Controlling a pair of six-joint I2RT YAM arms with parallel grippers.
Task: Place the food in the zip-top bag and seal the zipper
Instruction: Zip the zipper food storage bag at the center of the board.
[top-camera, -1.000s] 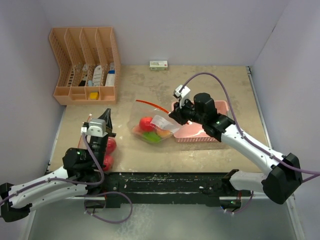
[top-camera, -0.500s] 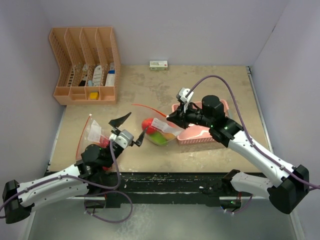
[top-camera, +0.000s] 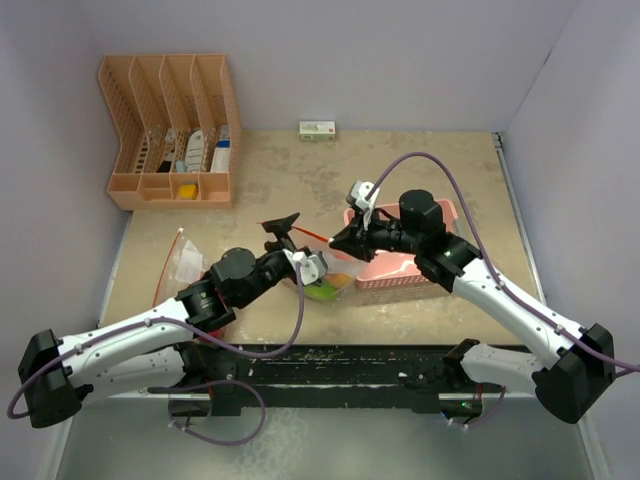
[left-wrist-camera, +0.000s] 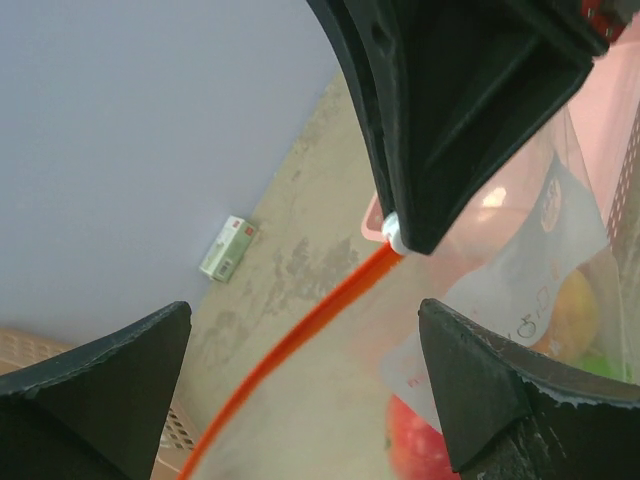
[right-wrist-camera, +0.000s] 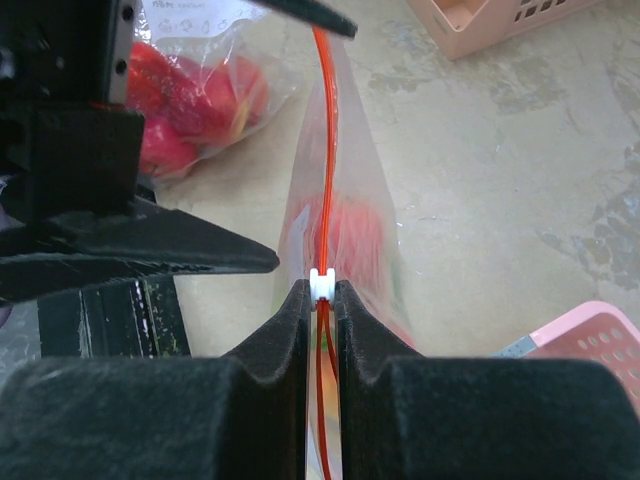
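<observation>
We see the zip-top bag (right-wrist-camera: 345, 170) as clear, glossy, creased plastic film, its zipper (right-wrist-camera: 322, 120) smooth orange plastic. The food (right-wrist-camera: 350, 232) inside the bag shines red, green and orange. Below the bag the bench (right-wrist-camera: 520, 170) is matt, mottled beige; the right tool (right-wrist-camera: 321, 298) at the bag's zipper, matt black.

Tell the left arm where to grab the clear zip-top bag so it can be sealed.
Pinch the orange zipper strip near its free end, away from the white slider where the right gripper is shut on it. The strip stands as a thin raised ridge along the top of the clear zip-top bag, so bring the open left gripper in with one finger on each side.
</observation>
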